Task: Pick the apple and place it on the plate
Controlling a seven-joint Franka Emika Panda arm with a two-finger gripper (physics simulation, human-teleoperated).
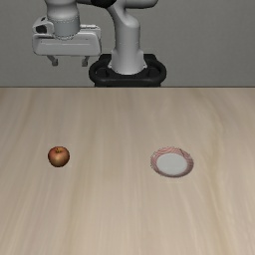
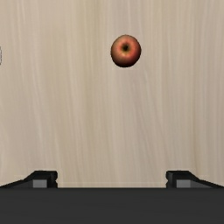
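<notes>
- The jaws are held wide open above the surface [image 1: 120, 214].
- The apple [image 1: 59, 156] is seen whole, far from the plate [image 1: 154, 163].
- The arm [image 1: 126, 40] is cut off up top.

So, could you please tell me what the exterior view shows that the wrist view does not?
The exterior view gives the robot's arm and base, plus the whole plate, to the exterior view's right of the apple. The wrist view gives the apple's stem dimple from above. Both share the apple, the wooden table and the open tool.
</notes>
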